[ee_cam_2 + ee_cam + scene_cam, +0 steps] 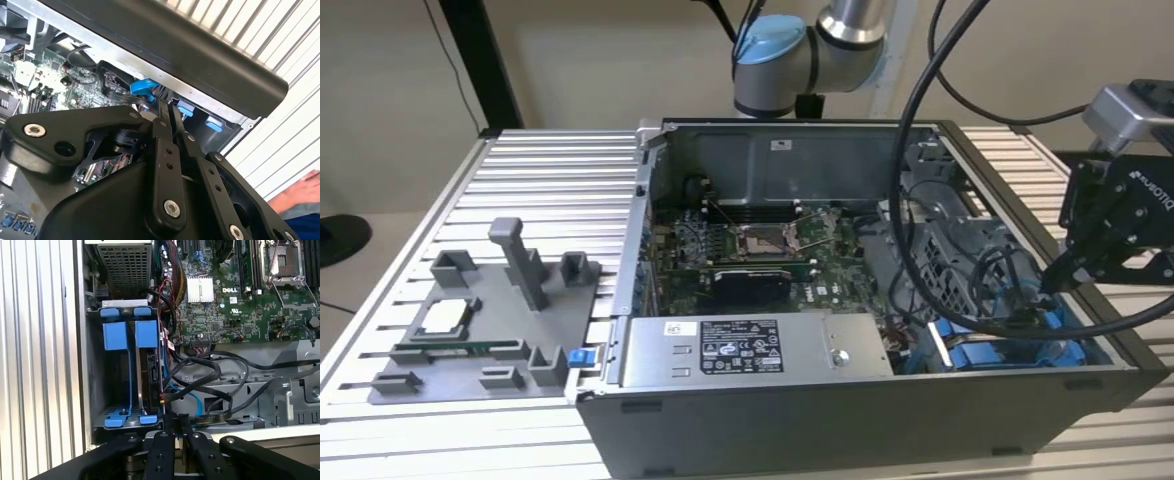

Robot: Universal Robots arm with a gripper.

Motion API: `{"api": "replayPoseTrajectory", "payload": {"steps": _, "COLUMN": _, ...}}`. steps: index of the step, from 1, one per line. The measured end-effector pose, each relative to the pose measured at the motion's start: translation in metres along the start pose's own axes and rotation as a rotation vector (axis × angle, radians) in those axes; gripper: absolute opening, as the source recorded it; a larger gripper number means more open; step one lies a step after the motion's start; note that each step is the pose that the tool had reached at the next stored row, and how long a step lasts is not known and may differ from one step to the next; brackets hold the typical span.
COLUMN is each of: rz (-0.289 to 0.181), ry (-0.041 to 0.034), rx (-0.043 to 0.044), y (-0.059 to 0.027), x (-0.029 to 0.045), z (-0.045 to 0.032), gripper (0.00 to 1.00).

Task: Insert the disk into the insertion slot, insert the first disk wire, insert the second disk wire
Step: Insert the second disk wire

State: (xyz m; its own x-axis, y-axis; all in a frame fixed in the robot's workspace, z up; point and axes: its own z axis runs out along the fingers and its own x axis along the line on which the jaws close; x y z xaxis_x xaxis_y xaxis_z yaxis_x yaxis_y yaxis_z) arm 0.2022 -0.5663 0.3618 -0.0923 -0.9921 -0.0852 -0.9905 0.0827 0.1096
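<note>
End effector [175, 421] narrow, anything gripped indiscernible; disk [150, 374] edge-on inside insertion slot [94, 365], mostly hidden.

We make out the disk [150, 371] edge-on only (cables [199, 361] crowd it); the gripper [176, 419] runs off frame.

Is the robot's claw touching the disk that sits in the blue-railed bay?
Cannot tell. In the first wrist view the gripper sits close to the disk in the slot, but dark cables cross there and hide any contact or gap.
</note>
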Motion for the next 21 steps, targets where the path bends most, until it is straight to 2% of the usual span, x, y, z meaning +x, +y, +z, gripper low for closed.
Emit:
{"api": "replayPoseTrajectory", "payload": {"steps": 8, "rz": 0.0, "ry": -0.0001, "rx": 0.0, "y": 0.0075, "x": -0.0002, "z": -0.0091, "gripper": 0.0}}
{"api": "replayPoseTrajectory", "payload": {"steps": 21, "rz": 0.0, "ry": -0.0001, "rx": 0.0001, "y": 0.0258, "x": 0.0001, "z": -0.0214, "gripper": 0.0}}
